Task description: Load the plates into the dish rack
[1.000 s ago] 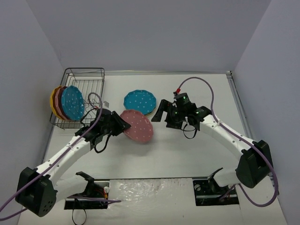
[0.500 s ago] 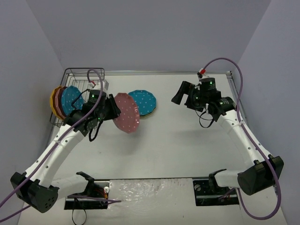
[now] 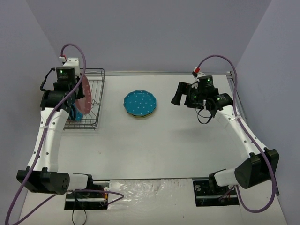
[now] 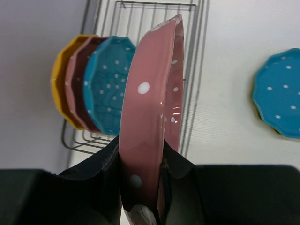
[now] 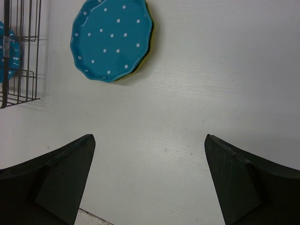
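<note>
My left gripper [image 3: 75, 99] [image 4: 140, 157] is shut on a pink polka-dot plate [image 3: 86, 95] [image 4: 151, 103], held on edge over the dish rack [image 3: 95, 89] [image 4: 154, 4]. Three plates stand in the rack to the left of it: orange-yellow [image 4: 62, 79], pink [image 4: 75, 84] and teal [image 4: 107, 89]. A teal plate [image 3: 140, 102] [image 5: 111, 40] lies flat on the table on top of an olive-yellow plate [image 5: 151, 33]. It also shows in the left wrist view [image 4: 279, 93]. My right gripper [image 3: 179, 94] [image 5: 150, 138] is open and empty, raised over the table to the right of that stack.
The rack stands at the far left of the white table [image 3: 164, 140], close to the left wall [image 3: 33, 70]. Its right end shows in the right wrist view [image 5: 21, 47]. A back wall [image 3: 150, 37] and a right wall [image 3: 267, 70] close in the table.
My left arm has carried the pink plate from the table's middle left and back to the rack, turning it on edge. My right arm has drawn back to the right.
</note>
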Controlling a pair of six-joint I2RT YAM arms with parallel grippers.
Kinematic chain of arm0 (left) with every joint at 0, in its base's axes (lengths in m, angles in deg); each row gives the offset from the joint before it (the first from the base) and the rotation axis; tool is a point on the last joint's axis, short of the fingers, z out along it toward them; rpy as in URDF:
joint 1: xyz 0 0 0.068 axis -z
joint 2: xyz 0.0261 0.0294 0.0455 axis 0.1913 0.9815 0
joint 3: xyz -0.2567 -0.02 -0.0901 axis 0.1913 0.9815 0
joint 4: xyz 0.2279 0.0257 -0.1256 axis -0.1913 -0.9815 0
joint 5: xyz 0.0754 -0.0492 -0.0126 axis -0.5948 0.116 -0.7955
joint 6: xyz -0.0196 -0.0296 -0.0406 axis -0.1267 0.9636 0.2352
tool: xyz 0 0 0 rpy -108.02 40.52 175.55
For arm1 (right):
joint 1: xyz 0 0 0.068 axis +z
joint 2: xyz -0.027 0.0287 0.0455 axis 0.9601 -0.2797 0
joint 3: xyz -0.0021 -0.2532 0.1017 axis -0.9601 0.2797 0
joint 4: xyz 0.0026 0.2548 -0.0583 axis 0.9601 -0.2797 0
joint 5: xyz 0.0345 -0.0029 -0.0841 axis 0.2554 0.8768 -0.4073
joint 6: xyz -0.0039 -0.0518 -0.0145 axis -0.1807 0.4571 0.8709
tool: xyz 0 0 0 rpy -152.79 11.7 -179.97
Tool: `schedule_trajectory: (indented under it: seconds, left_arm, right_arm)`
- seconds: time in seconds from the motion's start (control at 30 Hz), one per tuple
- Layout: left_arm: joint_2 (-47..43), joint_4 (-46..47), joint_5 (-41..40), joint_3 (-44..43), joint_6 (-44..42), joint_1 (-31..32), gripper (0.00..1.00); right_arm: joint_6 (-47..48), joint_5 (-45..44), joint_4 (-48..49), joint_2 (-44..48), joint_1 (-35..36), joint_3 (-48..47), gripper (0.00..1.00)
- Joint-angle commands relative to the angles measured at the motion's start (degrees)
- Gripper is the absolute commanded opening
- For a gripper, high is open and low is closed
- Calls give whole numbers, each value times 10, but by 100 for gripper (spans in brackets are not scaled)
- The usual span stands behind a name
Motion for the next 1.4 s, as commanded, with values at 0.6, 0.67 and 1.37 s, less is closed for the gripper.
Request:
schedule_trajectory:
  seconds: [0.6, 0.67, 1.37]
  left_arm:
    - [141, 165, 21, -90, -222, -116, 0]
    - [147, 172, 21, -83, -223, -117, 0]
    - [151, 256, 25, 66, -186, -116, 4]
  right_arm:
    - [37, 47, 39, -25, 0, 28, 100]
    - [37, 48, 40, -26, -1, 30, 100]
    - [31, 62, 56, -12, 0, 57, 100]
